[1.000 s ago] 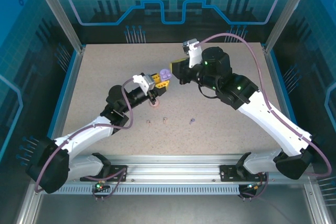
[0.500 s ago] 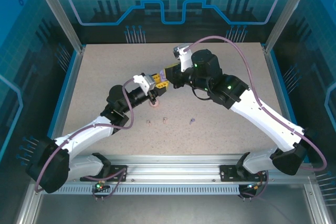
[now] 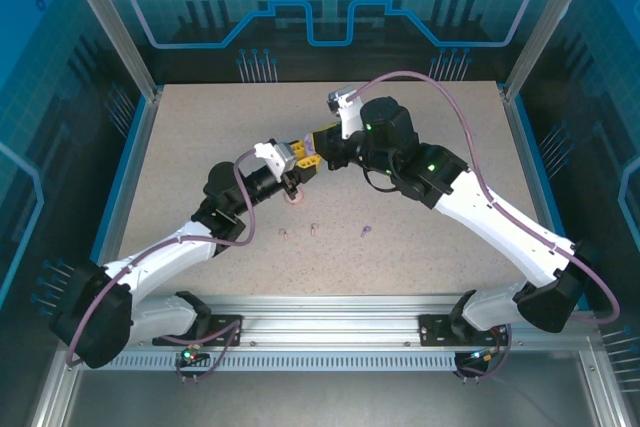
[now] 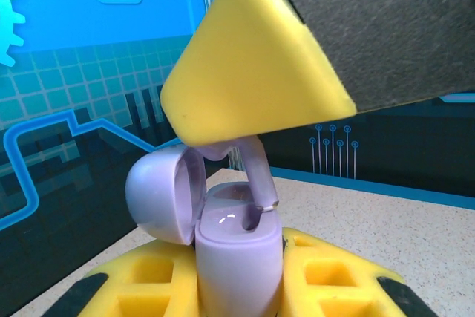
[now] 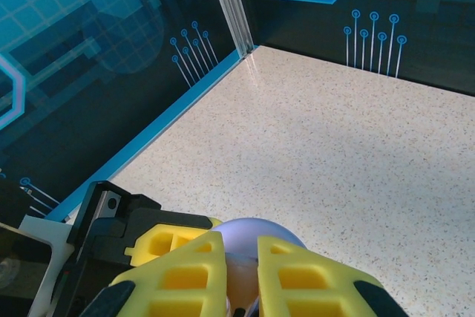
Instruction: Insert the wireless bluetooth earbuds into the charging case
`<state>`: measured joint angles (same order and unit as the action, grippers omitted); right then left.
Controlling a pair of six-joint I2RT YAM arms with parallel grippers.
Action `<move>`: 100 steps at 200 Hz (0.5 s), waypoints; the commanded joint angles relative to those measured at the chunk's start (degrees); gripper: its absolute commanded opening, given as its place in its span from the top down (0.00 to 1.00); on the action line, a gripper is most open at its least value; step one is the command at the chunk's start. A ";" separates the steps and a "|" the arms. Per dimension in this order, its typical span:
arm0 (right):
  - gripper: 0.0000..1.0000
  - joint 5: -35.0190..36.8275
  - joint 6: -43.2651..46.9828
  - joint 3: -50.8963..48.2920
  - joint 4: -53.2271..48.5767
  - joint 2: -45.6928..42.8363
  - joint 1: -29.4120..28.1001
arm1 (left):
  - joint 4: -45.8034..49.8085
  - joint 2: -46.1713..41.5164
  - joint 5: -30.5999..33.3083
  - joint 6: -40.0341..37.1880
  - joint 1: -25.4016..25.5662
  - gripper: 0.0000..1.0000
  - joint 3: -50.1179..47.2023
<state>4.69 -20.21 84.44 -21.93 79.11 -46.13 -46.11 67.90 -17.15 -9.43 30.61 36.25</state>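
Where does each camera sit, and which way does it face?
Top external: above and behind the robot, looking down on the speckled table; left arm, right arm show.
Left wrist: on the left arm, facing the blue wall; left claw grips the open lilac plastic charging case.
Right wrist: on the right arm, looking down across the table; right claw's yellow fingers show.
Both wrist views share that case.

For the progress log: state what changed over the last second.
The right end effector swung left and closed in on the left end effector, bringing its purple earbud to the open purple case held there. The left arm, pink case and three loose earbuds stayed put.
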 commanded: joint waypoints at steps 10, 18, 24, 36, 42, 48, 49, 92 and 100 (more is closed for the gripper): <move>0.87 2.12 1.82 -1.11 0.58 0.63 -1.30 | -1.44 -0.67 0.89 -1.10 0.59 1.00 1.45; 0.87 2.59 2.05 -1.18 0.58 0.77 -1.46 | -1.46 -0.66 0.97 -1.20 0.59 1.00 1.44; 0.87 2.74 2.26 -1.26 0.59 0.76 -1.55 | -1.46 -0.74 0.96 -1.14 0.50 1.00 1.43; 0.87 3.02 2.91 -1.23 0.62 0.85 -1.93 | -1.45 -0.71 1.06 -1.12 0.59 1.00 1.46; 0.87 3.24 3.19 -1.27 0.58 0.89 -2.11 | -1.46 -0.69 1.00 -1.12 0.64 1.00 1.46; 0.87 3.20 3.41 -1.37 0.62 0.94 -2.16 | -1.52 -0.64 1.12 -1.12 0.60 1.00 1.50; 0.87 3.21 3.46 -1.33 0.64 0.90 -2.19 | -1.48 -0.65 1.13 -1.07 0.60 1.00 1.48; 0.87 3.08 5.77 -2.90 2.27 0.32 -3.77 | -1.33 -0.65 1.33 -1.12 0.59 1.00 1.71; 0.87 3.03 6.29 -3.37 2.66 0.09 -4.01 | -1.35 -0.68 1.32 -1.11 0.62 1.00 1.65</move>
<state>7.55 -16.43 82.98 -19.86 79.18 -48.36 -44.75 67.90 -17.10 -9.43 30.76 36.25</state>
